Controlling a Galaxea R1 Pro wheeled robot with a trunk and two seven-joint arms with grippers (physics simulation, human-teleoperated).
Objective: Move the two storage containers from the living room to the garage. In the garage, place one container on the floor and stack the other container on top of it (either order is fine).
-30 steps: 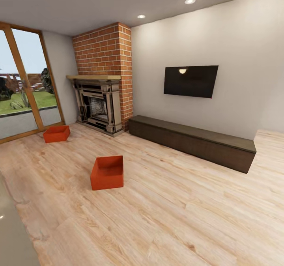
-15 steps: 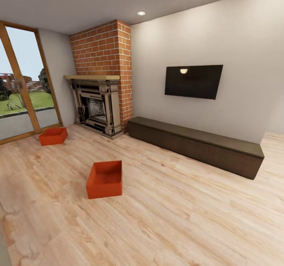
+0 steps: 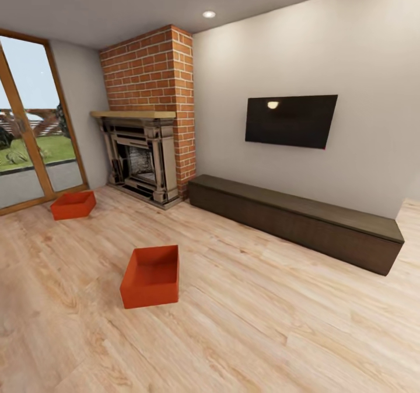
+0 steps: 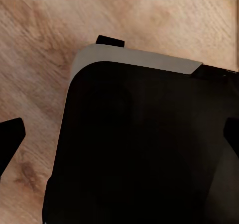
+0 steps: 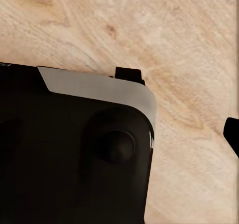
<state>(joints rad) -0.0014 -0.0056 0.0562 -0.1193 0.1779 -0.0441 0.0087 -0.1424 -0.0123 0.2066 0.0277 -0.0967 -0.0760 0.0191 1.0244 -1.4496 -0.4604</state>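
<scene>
- Black fingertip slivers at the edges of each wrist view are what can be made out of the left gripper [image 4: 117, 134] and right gripper [image 5: 231, 134]; they sit wide apart with nothing between them, so both look open and empty, though the robot's black, grey-edged base [image 4: 144, 149] blocks most of the sight.
- Both wrist cameras look down past that base onto light wood plank floor [image 5: 164, 30]; neither arm reaches toward anything.
- The nearer storage container [image 3: 150, 276], red-orange and open-topped, lies ahead and left of centre in the head view, its long axis running roughly away from the robot.
- By that offset the left arm seems the nearer one, yet the container is well apart from both, so I judge driving closer comes first.
- The second storage container [image 3: 73, 204] sits farther off to the left, near the glass door [image 3: 29, 142] and in front of the brick fireplace [image 3: 146, 142].
- A wall TV [image 3: 290, 120] hangs above the long dark cabinet [image 3: 297, 218] on the right.
- The garage is out of sight.
</scene>
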